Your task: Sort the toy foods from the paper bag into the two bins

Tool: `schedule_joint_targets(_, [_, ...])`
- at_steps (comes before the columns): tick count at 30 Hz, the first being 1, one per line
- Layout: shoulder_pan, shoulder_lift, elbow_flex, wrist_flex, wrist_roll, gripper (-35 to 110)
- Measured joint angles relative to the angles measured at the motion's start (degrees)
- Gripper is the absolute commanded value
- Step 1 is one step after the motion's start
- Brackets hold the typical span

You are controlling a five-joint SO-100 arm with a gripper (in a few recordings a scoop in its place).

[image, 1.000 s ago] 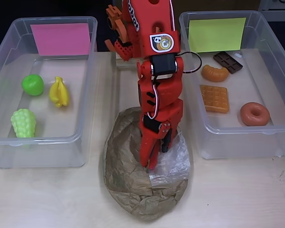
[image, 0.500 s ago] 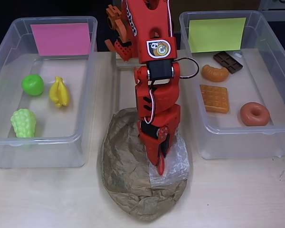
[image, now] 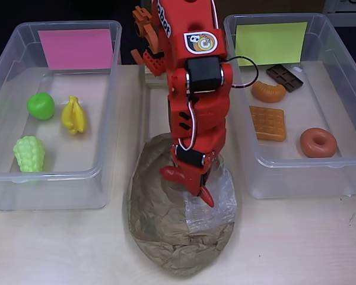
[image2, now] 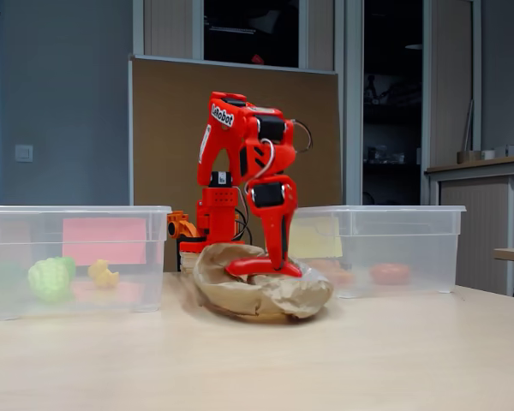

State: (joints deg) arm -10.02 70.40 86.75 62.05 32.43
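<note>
In the overhead view, the left bin [image: 53, 113], marked by a pink card [image: 76, 48] at its far end, is holding the green apple [image: 41, 105], the yellow bananas [image: 73, 114] and, nearer, the pale-green grapes [image: 29, 153]. In the fixed view the same bin [image2: 73, 257] is sitting on the table [image2: 257, 360] left of the arm.

The red arm [image: 193, 77] is reaching from its base at the far side down toward the middle, its forearm pointing steeply at the paper bag [image: 166, 231]. The gripper [image: 187, 181] is sitting over the bag's top, by the clear window patch [image: 216, 205]. Its fingers are closed: one is jutting left, the other pointing down to the right. Half a second ago they were open, lower on the window patch; now they are closed, and the wrist is sitting slightly farther back. I cannot tell whether anything is lying between them. In the fixed view the gripper [image2: 261, 267] is at the crumpled bag [image2: 257, 295].

The right bin [image: 296, 101], with a yellow-green card [image: 270, 43], is holding the chocolate bar [image: 285, 76], croissant [image: 268, 91], waffle [image: 267, 123] and donut [image: 318, 142], all unmoved.
</note>
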Motion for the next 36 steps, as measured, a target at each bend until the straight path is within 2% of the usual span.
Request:
schedule_joint_targets(8, [-0.62,3.08,-20.04,14.94,-7.03,0])
schedule_joint_targets(11, [0.53,6.86,-23.73,16.44,-9.14,0])
schedule_joint_targets(15, [3.52,14.77,-23.55,19.78,-9.93,0])
schedule_joint_targets(20, [11.60,27.51,-13.01,20.65,-9.05,1])
schedule_joint_targets(25, [23.91,39.20,4.92,16.96,-9.14,1])
schedule_joint_targets(29, [32.34,43.15,18.98,8.79,-11.34,0])
schedule_joint_targets(32, [35.24,42.98,24.17,3.69,-13.18,1])
schedule_joint_targets(36, [36.04,41.75,27.25,-1.32,-14.77,12])
